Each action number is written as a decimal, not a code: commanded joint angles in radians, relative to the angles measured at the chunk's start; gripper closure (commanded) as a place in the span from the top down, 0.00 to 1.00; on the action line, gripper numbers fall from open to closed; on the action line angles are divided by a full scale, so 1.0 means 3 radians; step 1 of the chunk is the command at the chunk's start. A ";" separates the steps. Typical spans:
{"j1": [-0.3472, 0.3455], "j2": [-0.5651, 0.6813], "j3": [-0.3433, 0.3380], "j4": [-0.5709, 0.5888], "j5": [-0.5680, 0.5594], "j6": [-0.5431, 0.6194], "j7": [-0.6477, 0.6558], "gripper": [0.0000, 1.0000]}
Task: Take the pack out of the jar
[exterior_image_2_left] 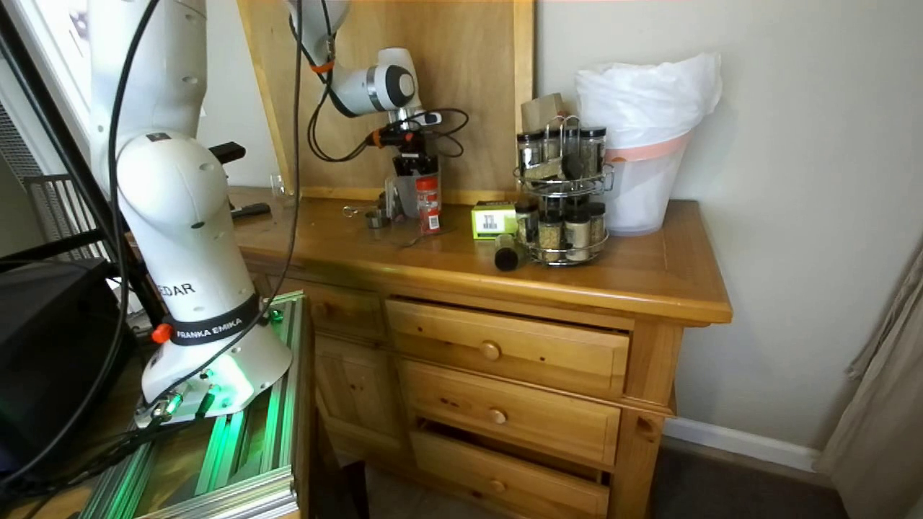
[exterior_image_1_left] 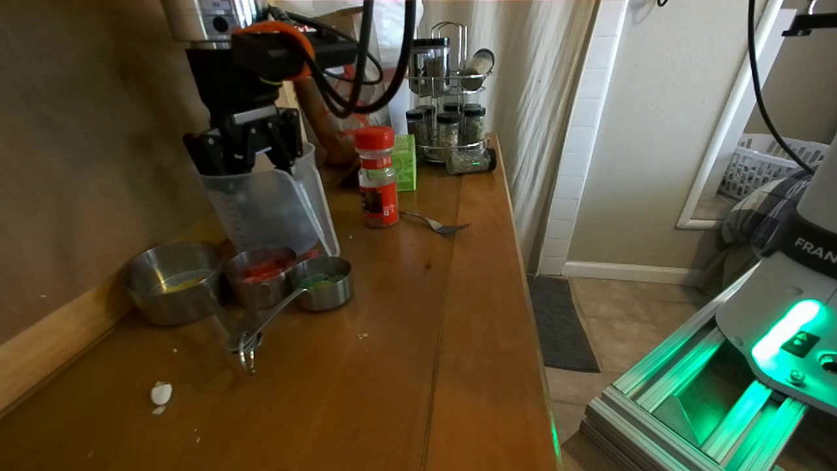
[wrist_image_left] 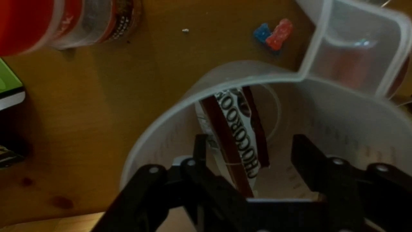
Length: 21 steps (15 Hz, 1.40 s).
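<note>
The jar, a clear translucent measuring jug (exterior_image_1_left: 258,206), stands upright on the wooden top by the back panel. It also shows in an exterior view (exterior_image_2_left: 408,203), partly behind a red-capped bottle, and in the wrist view (wrist_image_left: 347,119). The pack (wrist_image_left: 240,129), brown and white with dark letters, leans inside the jug in the wrist view; I cannot make it out in the exterior views. My gripper (wrist_image_left: 250,138) is open, with its fingers apart on both sides of the pack's lower part. In both exterior views the gripper (exterior_image_1_left: 261,167) (exterior_image_2_left: 416,167) points down into the jug's mouth.
Metal measuring cups (exterior_image_1_left: 173,284) with candies stand close before the jug. A red-capped spice bottle (exterior_image_1_left: 377,176), a green box (exterior_image_1_left: 404,163), a fork (exterior_image_1_left: 437,226) and a spice rack (exterior_image_2_left: 566,194) are nearby. Red and blue candies (wrist_image_left: 279,34) lie beside the jug's handle.
</note>
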 commanded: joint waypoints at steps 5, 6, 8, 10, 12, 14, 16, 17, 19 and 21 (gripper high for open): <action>0.0203 0.0332 -0.0098 0.0404 -0.0175 -0.0539 0.0210 0.13; 0.0223 0.0337 -0.0109 0.0426 -0.0189 -0.0577 0.0217 0.07; 0.0235 0.0300 -0.0106 0.0444 -0.0173 -0.0603 0.0204 0.01; 0.0226 0.0161 -0.0084 0.0382 -0.0129 -0.0588 0.0181 0.03; 0.0199 0.0017 -0.0051 0.0301 -0.0078 -0.0543 0.0136 0.00; 0.0168 -0.0140 -0.0025 0.0222 -0.0048 -0.0522 0.0126 0.00; 0.0089 -0.0273 0.0036 0.0151 0.0091 -0.0443 -0.0009 0.01; 0.0049 -0.0335 0.0058 0.0115 0.0162 -0.0393 -0.0042 0.01; -0.0035 -0.0471 0.0109 0.0012 0.0348 -0.0265 -0.0146 0.01; -0.0120 -0.0617 0.0154 -0.0130 0.0543 -0.0018 -0.0207 0.01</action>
